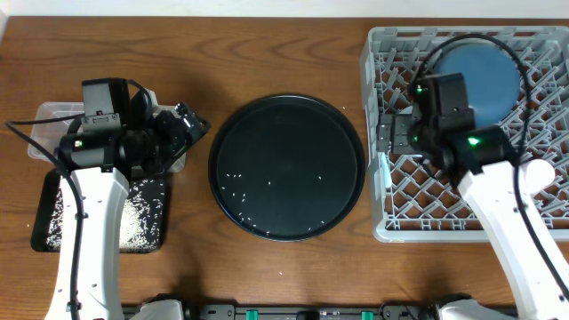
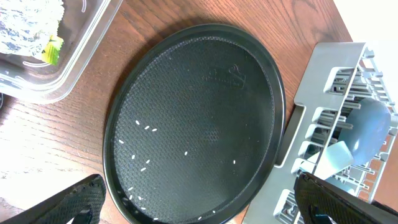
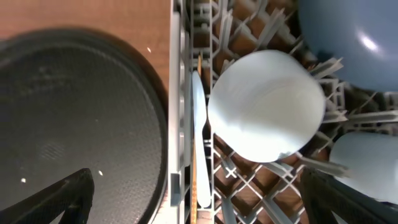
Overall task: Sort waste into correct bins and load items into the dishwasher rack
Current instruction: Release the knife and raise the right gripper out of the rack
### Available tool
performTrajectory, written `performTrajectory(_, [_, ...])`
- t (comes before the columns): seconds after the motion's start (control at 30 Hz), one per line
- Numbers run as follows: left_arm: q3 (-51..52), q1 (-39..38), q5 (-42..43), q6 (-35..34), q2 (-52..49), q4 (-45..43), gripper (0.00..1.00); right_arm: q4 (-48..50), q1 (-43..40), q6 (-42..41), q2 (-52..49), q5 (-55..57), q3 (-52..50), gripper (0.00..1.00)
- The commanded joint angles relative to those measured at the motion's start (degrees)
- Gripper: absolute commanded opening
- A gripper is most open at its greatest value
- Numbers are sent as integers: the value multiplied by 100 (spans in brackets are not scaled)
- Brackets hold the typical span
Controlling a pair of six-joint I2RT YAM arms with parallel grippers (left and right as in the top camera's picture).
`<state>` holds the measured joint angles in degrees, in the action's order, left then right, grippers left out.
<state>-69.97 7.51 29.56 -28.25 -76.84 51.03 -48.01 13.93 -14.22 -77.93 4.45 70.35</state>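
Left fingers (image 2: 74, 202): wide open, empty
Right fingers (image 3: 56, 199): wide open too, empty
Rack (image 1: 427, 227): cups (image 1: 493, 76), bowl (image 3: 267, 106), spoon (image 3: 199, 124) loaded
Left to do: probably just rice grains (image 2: 147, 128) on round tray (image 2: 249, 124)

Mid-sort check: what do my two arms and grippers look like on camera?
Both match. The left arm and right arm have rounded white links, black joint housings and a boxy black wrist module with small green lights. Thin black cables loop along each. The left gripper and right gripper have matte black fingers.
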Motion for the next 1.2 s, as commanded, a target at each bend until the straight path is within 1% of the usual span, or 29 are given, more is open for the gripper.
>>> performTrajectory(0.0, [-37, 24, -52, 59, -26, 15, 98, -2, 2, 37, 472, 2, 61, 99])
performTrajectory(0.67, [-37, 24, -52, 59, -26, 15, 98, -26, 2, 37, 3534, 2, 61, 99])
performTrajectory(1.0, [-37, 24, -52, 59, -26, 15, 98, -708, 0, 37, 5117, 0, 61, 99])
performTrajectory(1.17, [-37, 24, -52, 59, -26, 15, 98, -868, -22, 35, 6039, -42, 33, 99])
